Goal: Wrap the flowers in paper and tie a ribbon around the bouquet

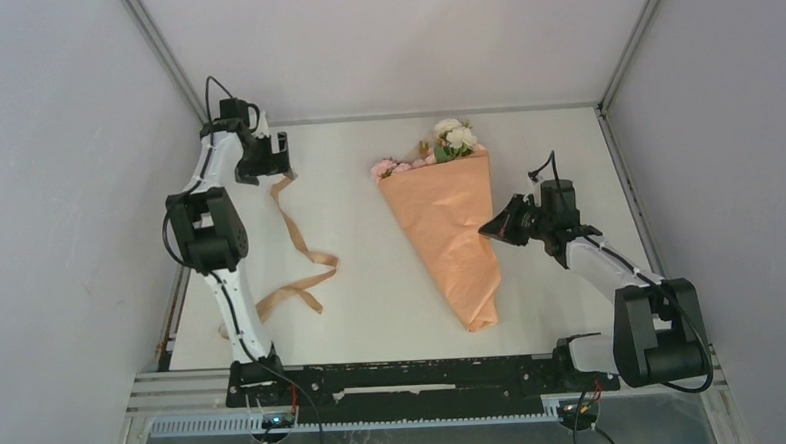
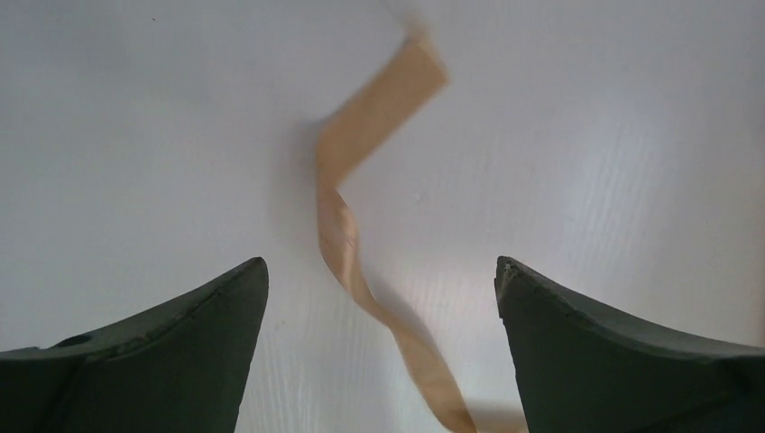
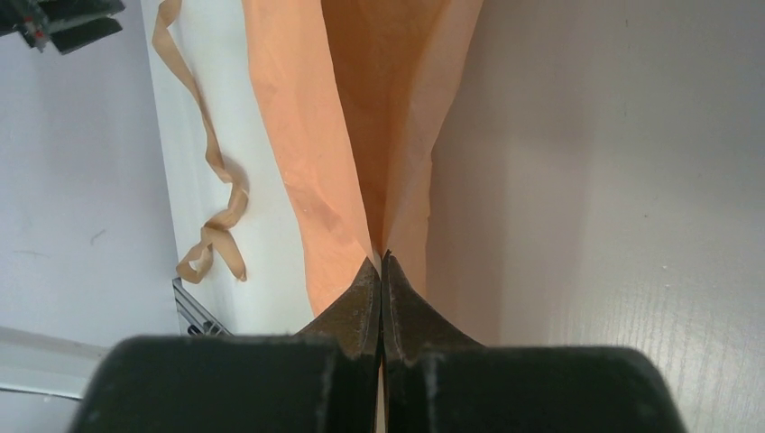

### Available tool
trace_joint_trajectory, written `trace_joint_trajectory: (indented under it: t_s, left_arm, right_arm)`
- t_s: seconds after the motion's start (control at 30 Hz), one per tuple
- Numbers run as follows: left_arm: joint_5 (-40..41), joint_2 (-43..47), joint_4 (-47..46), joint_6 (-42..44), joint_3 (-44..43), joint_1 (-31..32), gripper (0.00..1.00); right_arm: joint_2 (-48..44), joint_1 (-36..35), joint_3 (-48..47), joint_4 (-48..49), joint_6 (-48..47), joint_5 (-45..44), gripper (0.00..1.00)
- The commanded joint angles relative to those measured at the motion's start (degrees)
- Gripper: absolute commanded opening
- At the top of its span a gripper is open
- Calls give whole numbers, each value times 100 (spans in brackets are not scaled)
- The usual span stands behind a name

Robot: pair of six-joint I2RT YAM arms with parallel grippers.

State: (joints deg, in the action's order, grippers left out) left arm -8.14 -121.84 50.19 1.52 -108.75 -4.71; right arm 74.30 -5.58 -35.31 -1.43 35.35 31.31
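Left gripper (image 1: 272,155): open, fingers spread wide and holding nothing, over the far left corner of the table.
Below the left gripper: the ribbon (image 2: 341,236) passes under the gap between the fingers, twisting across the white surface; it touches neither finger.
Right gripper (image 3: 382,262): fingers pressed together, tips against the right edge of the bouquet (image 1: 447,225); whether any paper is nipped between them cannot be told.
Bouquet: an orange-tan cone lying flat mid-table, narrow end toward the arms, wide end away.
Flowers (image 1: 454,136): cream and pink heads with green leaves showing at the cone's wide end.
Ribbon path: from just beside the left gripper it curls toward the near edge, left of the bouquet and apart from it.
Table (image 1: 373,313): flat, matte white.
Room: plain grey walls (image 1: 55,147) on three sides; a black rail (image 1: 416,379) carries the arm bases at the near edge.
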Motion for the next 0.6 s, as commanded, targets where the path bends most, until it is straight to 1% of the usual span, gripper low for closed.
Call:
trace_joint_trajectory:
  t_s: [0.0, 0.03, 0.13, 0.17, 0.2, 0.23, 0.27, 0.3, 0.33, 0.37, 0.4, 0.43, 0.47, 0.57]
  left_arm:
    - [14, -947, 481, -724, -876, -107, 100]
    - [-66, -1027, 472, -739, -872, -109, 99]
    - [-258, -1133, 354, -773, -766, -71, 91]
    - [-322, -1169, 355, -788, -768, -67, 85]
    - [-384, -1193, 366, -800, -772, -72, 78]
    - [-432, -1208, 360, -802, -771, -68, 67]
    - [-452, -1218, 365, -791, -766, -65, 49]
    - [-505, -1210, 360, -770, -730, -68, 29]
    - [-605, -1146, 363, -704, -667, -59, 3]
    - [-778, -1016, 304, -580, -503, -18, 0]
    - [-945, -818, 212, -360, -283, 75, 0]
    - [-1148, -592, 166, 91, -4, 241, 0]
    - [-1293, -321, 187, 669, 301, 501, 0]
    - [-1581, 593, 649, 2546, 1465, 1435, 0]
  right_arm:
    - [-214, 24, -275, -21, -129, -97, 0]
    - [-222, 28, -275, -39, -148, -93, 0]
    - [-208, 26, -276, -96, -177, -124, 0]
    - [-192, 31, -275, -102, -181, -128, 0]
    - [-170, 34, -274, -103, -178, -118, 0]
    - [-157, 35, -270, -90, -177, -110, 0]
    - [-139, 25, -274, -67, -159, -94, 0]
    - [-124, 37, -276, -50, -146, -84, 0]
    - [-111, 40, -275, -24, -120, -62, 0]
    - [-97, 46, -272, 11, -86, -37, 0]
    - [-88, 55, -274, 51, -46, 3, 0]
    - [-77, 66, -276, 84, 0, 37, 0]
    - [-62, 78, -280, 86, 53, 69, 0]
    - [-2, 102, -378, 66, 135, 119, 0]
